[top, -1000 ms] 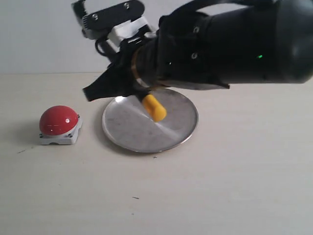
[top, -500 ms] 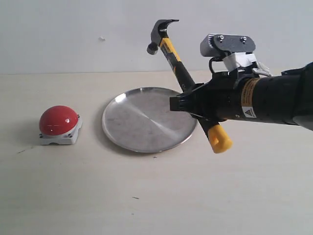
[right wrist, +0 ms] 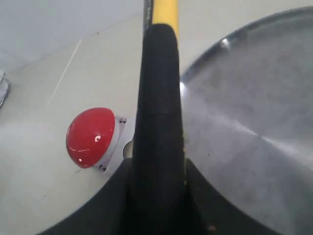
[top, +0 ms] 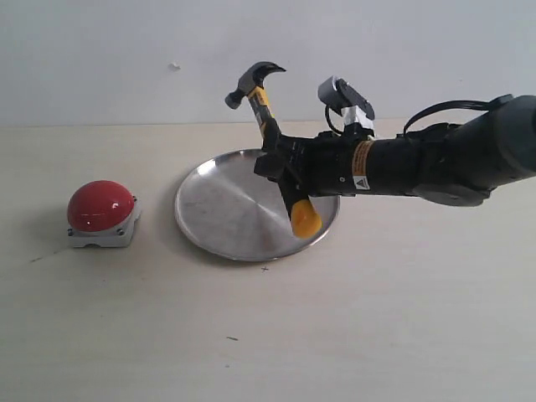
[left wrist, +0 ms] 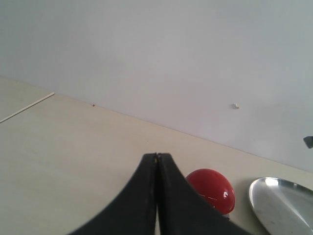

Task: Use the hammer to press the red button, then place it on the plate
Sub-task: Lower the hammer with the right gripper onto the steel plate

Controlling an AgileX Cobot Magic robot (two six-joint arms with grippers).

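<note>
Hammer (top: 266,117) is hanging in the air above the plate (top: 218,209), tilting, dark head up and leaning toward the red button (top: 100,205) side, yellow butt end pointing down over the plate's right part; I cannot tell if the butt is touching the metal. My right claw (top: 275,161) is clamping the black handle around mid-length, jaws closed tight on both sides of it, as the right wrist view shows the hammer (right wrist: 159,98) running out of the claw (right wrist: 157,196) with the plate (right wrist: 254,122) and button (right wrist: 91,136) below. Button is sitting on the bench (top: 377,318) left of the plate, near but not touching. My left claw (left wrist: 157,159) is hovering with jaws pressed together, gripping nothing, facing the button (left wrist: 211,189) and plate rim (left wrist: 281,205).
</note>
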